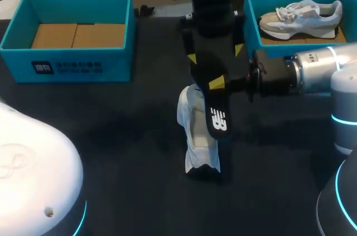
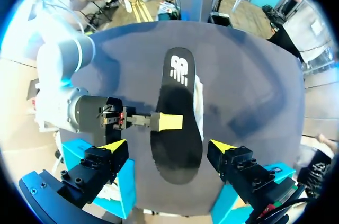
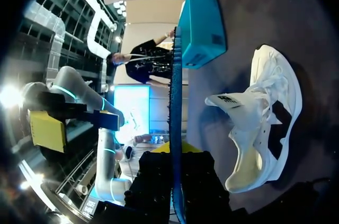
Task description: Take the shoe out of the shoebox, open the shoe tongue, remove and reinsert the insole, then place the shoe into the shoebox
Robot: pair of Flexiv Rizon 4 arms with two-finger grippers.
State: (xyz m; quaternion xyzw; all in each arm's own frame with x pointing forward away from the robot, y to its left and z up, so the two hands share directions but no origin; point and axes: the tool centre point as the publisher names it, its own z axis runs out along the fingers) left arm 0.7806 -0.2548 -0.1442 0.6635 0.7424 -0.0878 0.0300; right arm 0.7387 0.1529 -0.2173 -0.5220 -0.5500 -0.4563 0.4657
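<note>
Insole, black, clamped in right tool, over white shoe on surface; hides part of its opening from head view. Left tool spread wide above both, empty. Teal shoebox ahead of right tool. Folded-out tongue fully visible only from right wrist.

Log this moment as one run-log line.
phase: insole removed | right gripper: shut on insole, over shoe | left gripper: open, empty | shoe: on table

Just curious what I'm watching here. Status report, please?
Right gripper shut on insole, held over shoe. Left gripper open, above both. Shoe lies on table. Nothing in the way.
</note>
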